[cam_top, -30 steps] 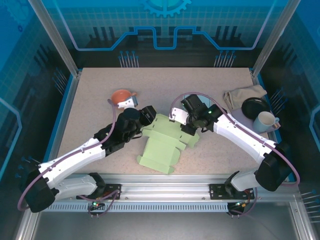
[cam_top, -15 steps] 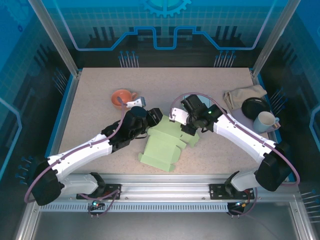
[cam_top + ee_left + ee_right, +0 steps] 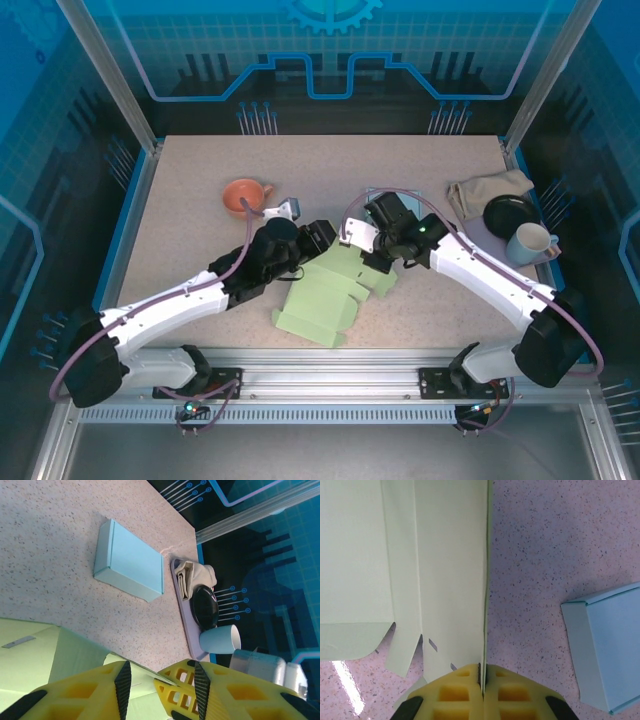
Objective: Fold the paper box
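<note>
The pale green paper box [image 3: 325, 300] lies partly unfolded on the table's middle, its far end raised between the two arms. My right gripper [image 3: 372, 262] is shut on the upright edge of a green panel [image 3: 450, 580], which stands pinched between the yellow fingers [image 3: 455, 690]. From the left, my left gripper [image 3: 316, 240] reaches over the box's far left part. Its jaws are open in the left wrist view, and a thin green flap edge [image 3: 80, 650] runs across the gap between the fingers [image 3: 122, 690].
A light blue closed box [image 3: 130, 560] lies flat just beyond the green one, also the blue box [image 3: 610, 650] beside my right gripper. An orange cup [image 3: 243, 194] sits at the back left. A tray at the right holds a cloth [image 3: 487, 190], black plate [image 3: 512, 212] and mug [image 3: 530, 243].
My left arm has swung right and forward over the green box's left side. The sheet's far left part has been pushed in and up. The right gripper keeps its hold.
</note>
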Controlling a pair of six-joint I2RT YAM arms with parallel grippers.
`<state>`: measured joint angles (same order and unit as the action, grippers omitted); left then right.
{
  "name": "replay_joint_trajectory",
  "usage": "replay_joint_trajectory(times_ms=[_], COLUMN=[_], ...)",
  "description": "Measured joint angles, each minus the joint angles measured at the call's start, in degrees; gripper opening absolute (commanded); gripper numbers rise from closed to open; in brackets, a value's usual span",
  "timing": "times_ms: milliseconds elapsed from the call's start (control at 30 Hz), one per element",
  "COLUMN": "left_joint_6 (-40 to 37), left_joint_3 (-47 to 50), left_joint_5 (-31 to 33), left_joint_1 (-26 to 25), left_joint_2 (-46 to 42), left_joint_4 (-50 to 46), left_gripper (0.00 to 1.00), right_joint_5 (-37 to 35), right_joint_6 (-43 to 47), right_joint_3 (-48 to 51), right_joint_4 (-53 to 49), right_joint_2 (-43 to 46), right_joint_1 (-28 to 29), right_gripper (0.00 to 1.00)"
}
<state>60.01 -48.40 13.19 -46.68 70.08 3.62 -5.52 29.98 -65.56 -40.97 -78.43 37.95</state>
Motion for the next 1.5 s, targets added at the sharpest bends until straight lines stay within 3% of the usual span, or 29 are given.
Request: replay_joint_trajectory(times_ms=[200,467,700,967,1167,1500], left_joint_6=[-0.3,-7.7,-18.6,-29.8,-30.2,-28.5], left_joint_3=[1.3,4.0,19.2,21.6,21.6,22.8], left_joint_5=[1.1,4.2,3.4,5.4,5.0,1.9], left_joint_1=[0.0,0.0,0.0,2.5,9.1,9.2], left_joint_2=[-1.1,-11.5,-12.1,-8.2,-5.8,-3.8], left_joint_4=[-0.1,-7.4,-3.2,5.5,6.4,7.9], left_gripper=[0.42,0.44,0.61,0.71,0.75,0.76], right_joint_5=[0.0,0.2,-0.2,-1.0,-1.2,-1.6], right_joint_6=[0.0,-0.4,-2.9,-3.5,-3.5,-3.4], right_joint_3=[0.6,1.0,1.1,1.9,2.1,2.5], right_joint_4=[0.4,2.2,2.1,2.1,2.1,2.4], right_joint_2=[0.1,0.1,0.1,-1.5,-1.5,-1.5], right_joint_1=[0.0,0.0,1.0,1.9,1.9,1.9], right_gripper=[0.00,0.00,0.00,0.00,0.00,0.00])
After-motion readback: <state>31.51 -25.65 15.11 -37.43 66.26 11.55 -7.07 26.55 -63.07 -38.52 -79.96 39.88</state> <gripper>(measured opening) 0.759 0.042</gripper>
